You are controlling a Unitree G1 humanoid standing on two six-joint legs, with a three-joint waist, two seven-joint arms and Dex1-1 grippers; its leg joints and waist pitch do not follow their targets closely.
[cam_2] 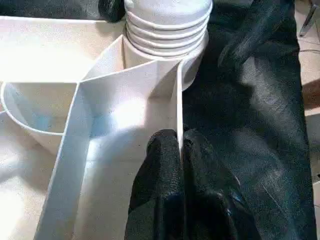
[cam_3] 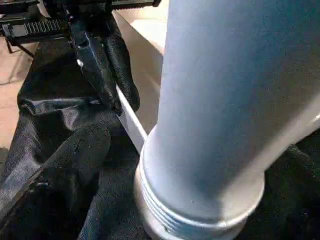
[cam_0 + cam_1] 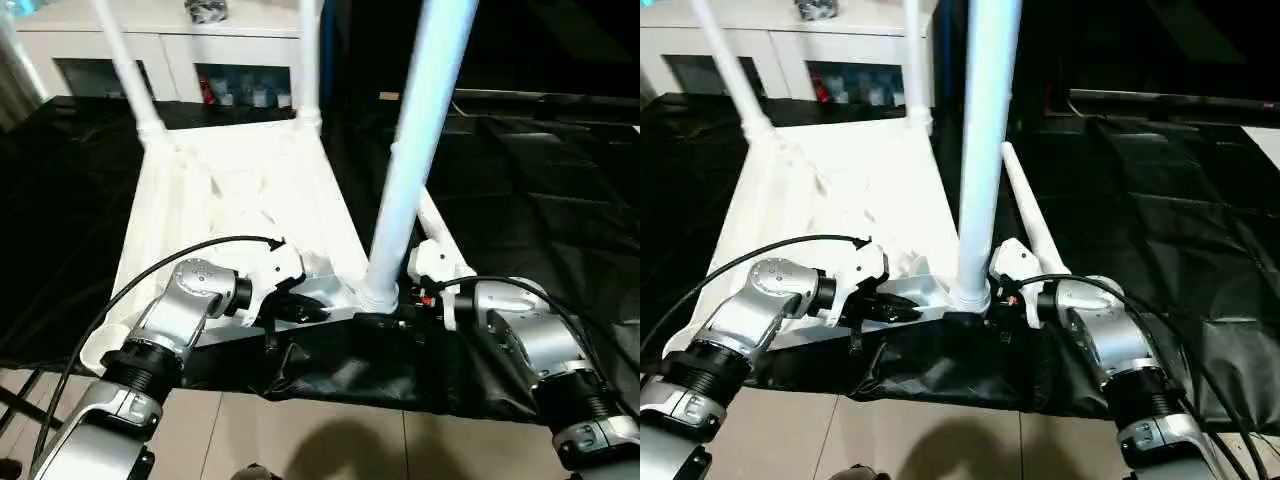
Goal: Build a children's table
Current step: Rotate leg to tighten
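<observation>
With the left tool pinching the rim of the upturned white plastic table top, the spread right tool beside it should reclasp the near long tapered white leg low and twist it home.

No readable text, labels, brand marks, nos. or signs anywhere here.
</observation>
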